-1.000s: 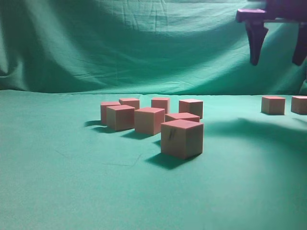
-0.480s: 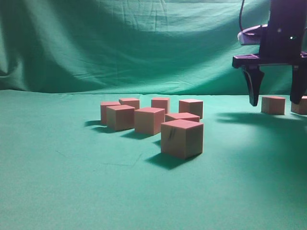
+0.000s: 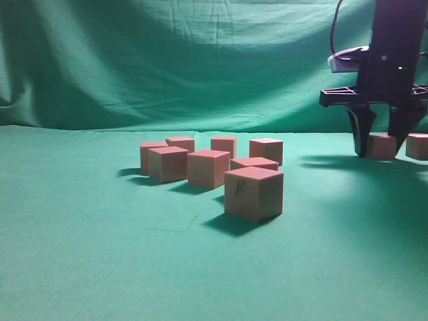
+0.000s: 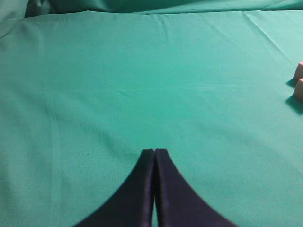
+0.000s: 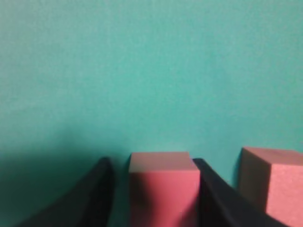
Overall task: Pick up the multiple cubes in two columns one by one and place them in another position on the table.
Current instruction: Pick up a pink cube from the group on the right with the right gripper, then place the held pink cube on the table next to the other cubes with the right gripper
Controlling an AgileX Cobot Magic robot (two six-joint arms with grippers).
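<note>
Green-draped desk (image 3: 100,267) | right end effector (image 3: 380,146) at frame right, fingers straddling a cube (image 5: 163,189), contact unclear, lined up to lift | left end effector (image 4: 154,153) together | other cubes (image 3: 214,170) clustered mid-frame

Table (image 3: 100,267): smooth matt green cloth, faint creases. Cube (image 5: 163,191) between right gripper (image 5: 154,194) fingers: matt, foam-like, slightly grainy.

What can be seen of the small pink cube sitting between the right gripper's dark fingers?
The small pink cube is plain, matte, foam-like, with a paler top face. It sits upright on the green cloth table, far right, between the right gripper fingers; contact cannot be told. A second pink cube stands apart at its right.
</note>
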